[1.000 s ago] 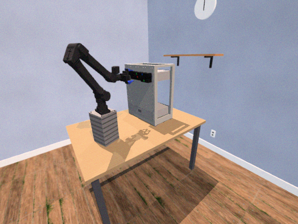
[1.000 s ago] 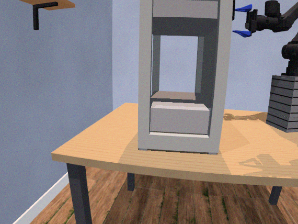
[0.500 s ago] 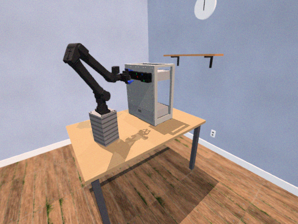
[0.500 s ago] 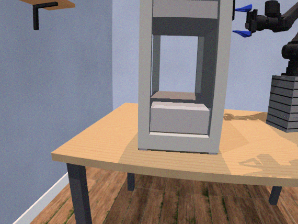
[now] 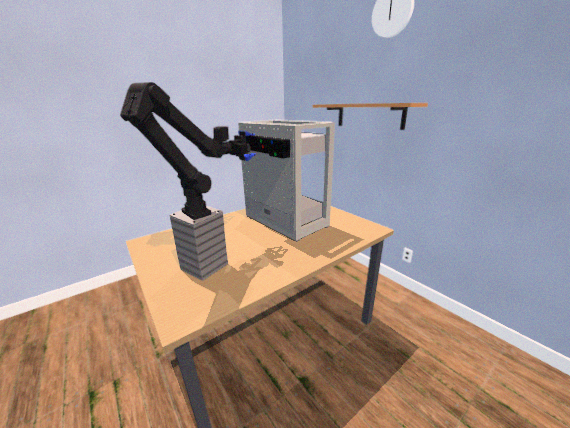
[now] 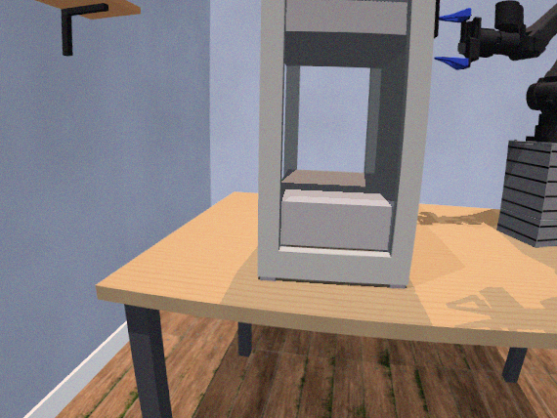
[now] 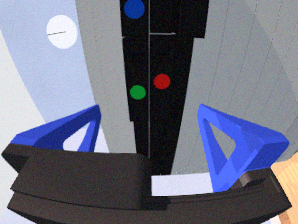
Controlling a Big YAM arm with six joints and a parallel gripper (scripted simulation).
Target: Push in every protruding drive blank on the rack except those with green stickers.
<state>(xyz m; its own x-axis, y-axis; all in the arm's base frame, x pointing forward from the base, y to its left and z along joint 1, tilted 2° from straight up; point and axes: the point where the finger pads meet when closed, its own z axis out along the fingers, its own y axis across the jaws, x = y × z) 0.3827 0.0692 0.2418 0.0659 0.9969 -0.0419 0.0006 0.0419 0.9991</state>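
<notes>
Top view has the rack point(image 5: 270, 185) point(image 6: 415, 146) point(image 7: 235, 65) upright on the surface point(image 5: 150, 295) point(image 6: 186, 254), toward its far end, with the arm's striped pedestal point(image 5: 200, 250) point(image 6: 525, 195) near the opposite end. The tool point(image 5: 248, 145) point(image 6: 451, 40) point(image 7: 149, 109) is spread wide with nothing between its tips, one blue fingertip above the other, just in front of the rack's front face near the top.

The black row of drive blanks point(image 5: 270, 146) point(image 7: 165, 110) runs sideways across that face. From the tool it lies straight ahead and extends toward the rack's open-sided edge; in the wrist view the same long axis runs up the picture between the fingers. A green sticker point(image 5: 275, 154) point(image 7: 138, 92) and a red sticker point(image 7: 162, 81) sit almost level there, on either side of a thin seam, with a blue sticker point(image 7: 134, 8) farther along. The push should therefore be aimed at one side of that seam, straight into the face; a slanted shove could slide or tip the unfastened rack. How far each blank sticks out, I cannot tell.

Open room for backing off lies between rack and pedestal, while the rack's foot stands close to the surface's long edge at its open side.

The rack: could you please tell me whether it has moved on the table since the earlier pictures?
No, the rack shows no visible shift; in the exterior view its feet keep the same place against the table's front edge.
</notes>
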